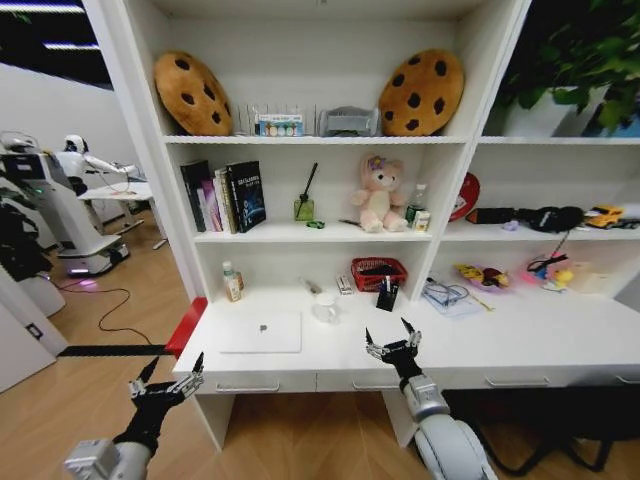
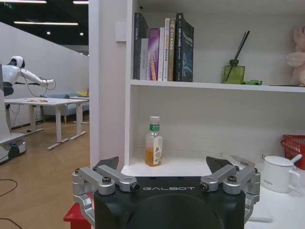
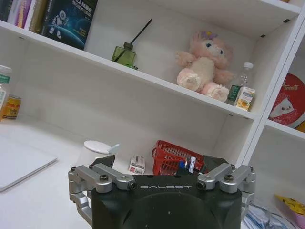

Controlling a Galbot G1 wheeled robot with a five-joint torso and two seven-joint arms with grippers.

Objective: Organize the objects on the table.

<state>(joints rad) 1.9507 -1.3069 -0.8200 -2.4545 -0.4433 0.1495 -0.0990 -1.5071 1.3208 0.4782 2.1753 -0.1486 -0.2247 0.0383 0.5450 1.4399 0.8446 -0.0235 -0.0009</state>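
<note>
With both jaws held wide and empty, the flat silver closed laptop (image 1: 261, 332) is seen ahead between the grippers. Left gripper (image 1: 166, 379) is judged slightly nearer than right gripper (image 1: 393, 341); long axis lies along the long white desk (image 1: 560, 345) edge

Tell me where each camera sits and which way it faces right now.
Head view: high up, looking down at the table and laptop; left gripper and right gripper show, open.
Left wrist view: behind the open left gripper, facing the juice bottle and books.
Right wrist view: behind the open right gripper, facing the red basket and plush bear.
Both wrist views share the reed diffuser and white mug.
</note>
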